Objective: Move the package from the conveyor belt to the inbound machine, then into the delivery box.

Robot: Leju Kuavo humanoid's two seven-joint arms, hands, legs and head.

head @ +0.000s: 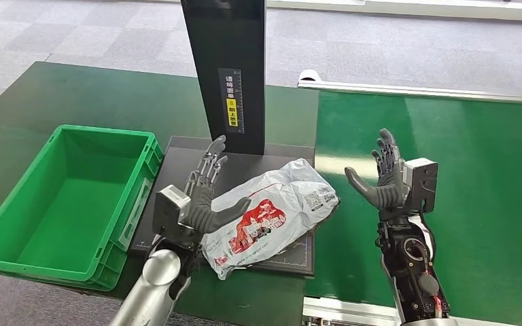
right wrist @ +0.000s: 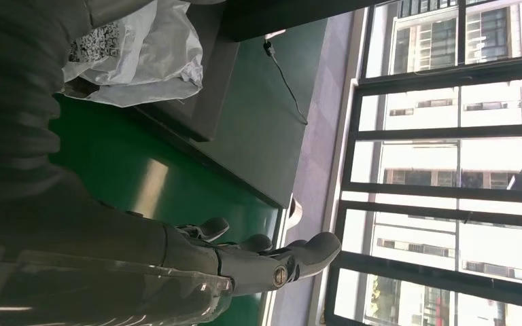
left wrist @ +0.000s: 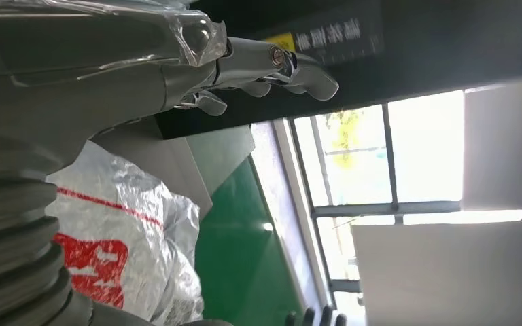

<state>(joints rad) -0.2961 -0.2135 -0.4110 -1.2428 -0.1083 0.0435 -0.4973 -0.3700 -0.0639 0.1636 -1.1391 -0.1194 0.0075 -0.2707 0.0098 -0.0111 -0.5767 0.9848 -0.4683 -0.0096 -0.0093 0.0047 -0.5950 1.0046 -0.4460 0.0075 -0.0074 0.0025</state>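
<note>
Our left hand point(head: 200, 193) stands open, fingers spread, thumb above the package point(head: 272, 210) at its near left end. The package lies on the dark machine plate point(head: 177, 153), its long axis slanting up to the right. Our right hand point(head: 384, 178), open and empty, hovers just beyond its far end. The green box point(head: 13, 251) waits left.

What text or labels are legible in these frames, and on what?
Black post of the inbound machine: vertical strip label with pale Chinese characters above a yellow patch; reads 请将面单 朝上放置.
Package: red printed graphic with white lettering, plus a QR code and black print near one end; none legible.
Green delivery box: a pale label on its side wall, unreadable.
</note>
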